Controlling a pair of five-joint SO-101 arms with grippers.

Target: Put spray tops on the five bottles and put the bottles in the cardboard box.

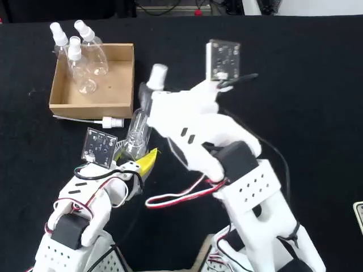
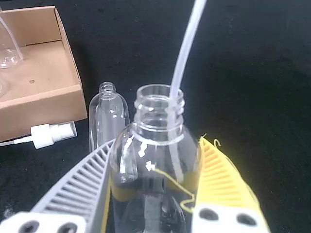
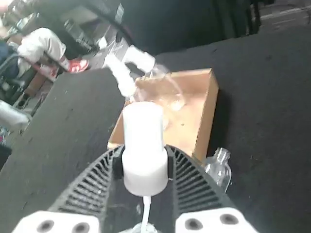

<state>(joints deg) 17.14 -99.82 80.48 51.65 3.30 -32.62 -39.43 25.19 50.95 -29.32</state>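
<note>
**Tube in the neck, top hovering above the bottle**

Closest in, the left claw point(image 2: 156, 148) is pinching a clear bottle point(image 2: 159, 111) around its shoulder, grey finger on one side, yellow on the other. The bottle is see-through plastic with a ribbed, threaded neck, and that neck is open. A thin pale dip tube point(image 2: 187, 48) runs down through the mouth and into the body.

Just above it, the right claw point(image 3: 143, 154) is clamped on a white spray top point(image 3: 142, 128), a smooth cylinder, with the tube hanging from its underside. The top sits over the bottle and is not seated on the neck.

A little farther out on the black table point(image 1: 295, 85), a second bottle point(image 2: 108, 116), clear and uncapped, sits just beside the box's near corner, standing upright. Next to it, along the box's near wall, a loose spray top point(image 2: 51, 134) lies on its side, tube trailing.

Farthest back, the shallow brown cardboard box point(image 2: 43, 104) holds three capped bottles point(image 1: 85, 56), clustered at its far end, white tops on.
</note>
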